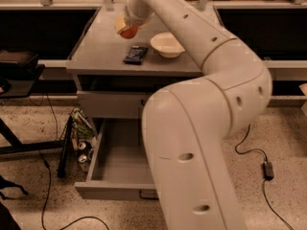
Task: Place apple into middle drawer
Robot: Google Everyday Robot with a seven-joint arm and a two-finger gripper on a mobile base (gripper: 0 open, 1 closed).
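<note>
My gripper [125,27] is over the back left of the grey cabinet top [96,51]. It is shut on the red-orange apple [128,33], whose lower part shows below the fingers, a little above the surface. The middle drawer [112,191] is pulled open low at the front. Its shallow grey tray [117,157] has nothing visible in it. My large white arm [201,143] covers the drawer's right part and the right end of its black handle.
A cream-white bowl [167,45] and a flat dark blue packet [135,54] lie on the cabinet top right of and in front of the apple. A closed grey drawer front [110,104] sits above the open drawer. Cans and clutter [81,143] and cables lie on the floor at the left.
</note>
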